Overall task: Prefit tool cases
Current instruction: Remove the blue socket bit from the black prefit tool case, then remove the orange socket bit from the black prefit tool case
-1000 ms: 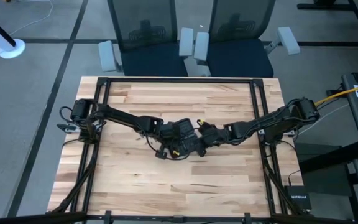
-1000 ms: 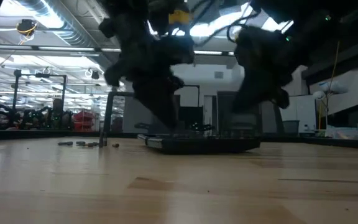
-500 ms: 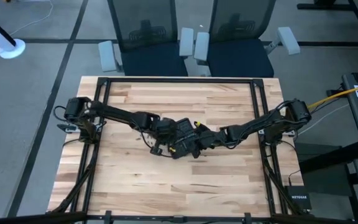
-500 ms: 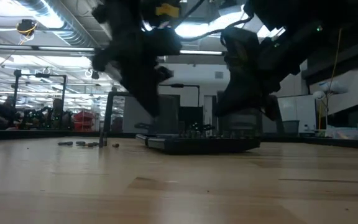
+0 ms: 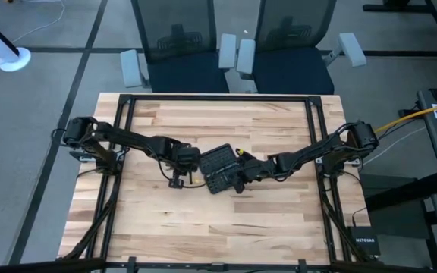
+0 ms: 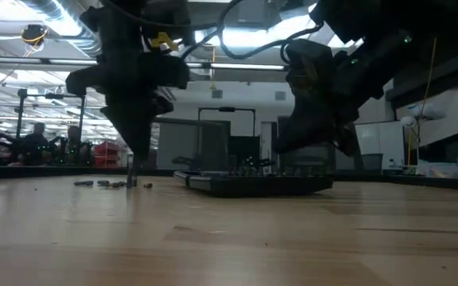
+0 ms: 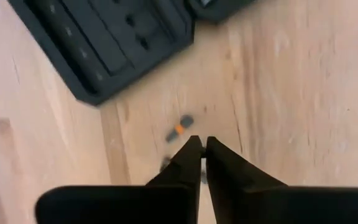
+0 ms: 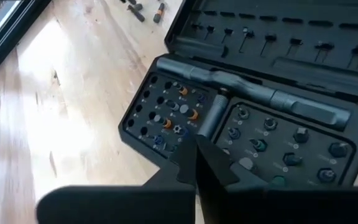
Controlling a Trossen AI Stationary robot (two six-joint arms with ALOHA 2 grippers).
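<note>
The black tool case [image 5: 220,168] lies open and flat on the wooden table near its middle. In the right wrist view its bit grid [image 8: 166,115] and a grey driver handle [image 8: 247,93] show. My left gripper [image 7: 199,146] is shut and points down at the table, left of the case [image 7: 104,43] and beside loose bits [image 7: 179,127]. My right gripper [image 8: 196,155] is shut above the right part of the case; in the low view [image 6: 316,119] it stands a little above the case [image 6: 253,184].
Small loose bits lie on the table left of the case [image 6: 106,183], also showing in the right wrist view [image 8: 145,9]. A black NETGEAR box [image 5: 363,244] sits off the table's near right corner. Two office chairs [image 5: 234,53] stand beyond the far edge.
My left gripper has gone from over the case toward the table's left edge and now stands over the loose bits. This uncovers the case in the high view. My right gripper has gone a little toward the case and the table's left. The case has stayed put.
</note>
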